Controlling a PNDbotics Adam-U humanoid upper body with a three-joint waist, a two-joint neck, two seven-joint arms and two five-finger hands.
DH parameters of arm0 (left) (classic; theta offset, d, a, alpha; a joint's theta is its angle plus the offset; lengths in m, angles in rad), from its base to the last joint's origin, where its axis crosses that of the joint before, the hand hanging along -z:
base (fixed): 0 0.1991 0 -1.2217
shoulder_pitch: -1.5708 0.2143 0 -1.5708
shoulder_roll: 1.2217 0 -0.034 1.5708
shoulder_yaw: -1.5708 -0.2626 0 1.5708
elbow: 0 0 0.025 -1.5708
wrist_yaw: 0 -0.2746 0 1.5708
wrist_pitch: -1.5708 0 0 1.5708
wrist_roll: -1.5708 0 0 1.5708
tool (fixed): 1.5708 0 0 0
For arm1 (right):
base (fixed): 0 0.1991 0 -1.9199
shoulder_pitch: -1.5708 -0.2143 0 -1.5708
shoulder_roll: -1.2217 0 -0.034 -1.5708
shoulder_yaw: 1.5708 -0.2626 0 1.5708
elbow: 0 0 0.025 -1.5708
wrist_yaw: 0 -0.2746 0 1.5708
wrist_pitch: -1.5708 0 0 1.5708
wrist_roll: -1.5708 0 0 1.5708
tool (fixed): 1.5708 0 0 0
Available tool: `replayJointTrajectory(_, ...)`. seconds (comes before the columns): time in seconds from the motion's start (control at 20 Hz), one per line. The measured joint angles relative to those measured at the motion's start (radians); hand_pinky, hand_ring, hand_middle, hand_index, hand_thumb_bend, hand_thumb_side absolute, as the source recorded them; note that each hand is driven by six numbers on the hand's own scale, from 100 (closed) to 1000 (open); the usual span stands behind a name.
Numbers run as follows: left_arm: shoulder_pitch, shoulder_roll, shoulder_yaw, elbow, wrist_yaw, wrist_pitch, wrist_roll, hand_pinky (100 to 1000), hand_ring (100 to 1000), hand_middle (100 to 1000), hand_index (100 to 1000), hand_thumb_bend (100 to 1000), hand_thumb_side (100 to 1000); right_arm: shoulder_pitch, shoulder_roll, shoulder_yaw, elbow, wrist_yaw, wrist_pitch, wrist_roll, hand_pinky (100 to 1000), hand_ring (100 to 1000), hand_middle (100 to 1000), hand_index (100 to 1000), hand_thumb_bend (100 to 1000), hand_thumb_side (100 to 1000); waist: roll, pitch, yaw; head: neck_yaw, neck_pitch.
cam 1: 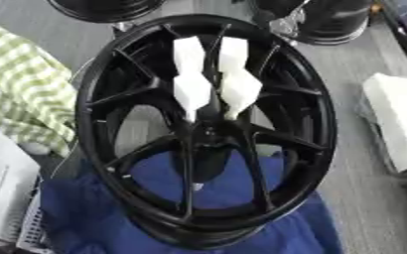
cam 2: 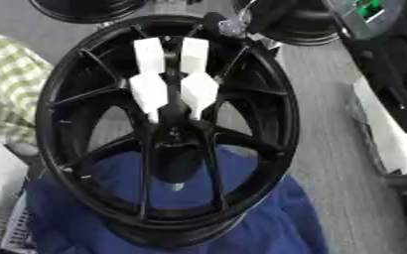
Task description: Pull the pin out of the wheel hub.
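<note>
Hand over wheel hub
Four white blocks stuck between spokes near black wheel hub (cam 1: 206, 136) centre; hub on blue cloth (cam 1: 233, 186).

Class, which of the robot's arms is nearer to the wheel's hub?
Right, apparently. A black and silver part, seemingly the right arm, reaches over the upper rim of the wheel, above the hub. The left arm shows in neither view.

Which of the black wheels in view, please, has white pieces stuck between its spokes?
The large wheel hub in the centre, on the blue cloth; four white pieces sit in it. The wheels behind show none.
</note>
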Motion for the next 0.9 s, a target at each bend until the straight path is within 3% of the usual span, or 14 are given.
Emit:
replayJointTrajectory(0.65, 0.007, 0.0, 0.006, 0.011, 0.0, 0.004, 0.005, 722, 649, 600, 790, 100, 603, 0.035, 0.032, 0.013, 0.01, 0.117, 0.048, -0.043, 902, 802, 758, 841, 100, 420, -0.001, -0.001, 0.002, -0.017, 0.0)
replayJointTrajectory(0.85, 0.007, 0.0, 0.006, 0.013, 0.0, 0.006, 0.006, 722, 648, 599, 789, 100, 601, 0.042, 0.033, 0.015, -0.011, 0.121, 0.079, -0.046, 906, 806, 763, 853, 100, 481, -0.001, -0.001, 0.004, -0.017, 0.0)
replayJointTrajectory(0.9, 0.007, 0.0, 0.006, 0.014, 0.0, 0.006, 0.007, 721, 648, 599, 789, 100, 601, 0.044, 0.033, 0.018, -0.018, 0.121, 0.087, -0.044, 914, 810, 767, 864, 100, 544, -0.001, -0.001, 0.005, -0.018, 0.0)
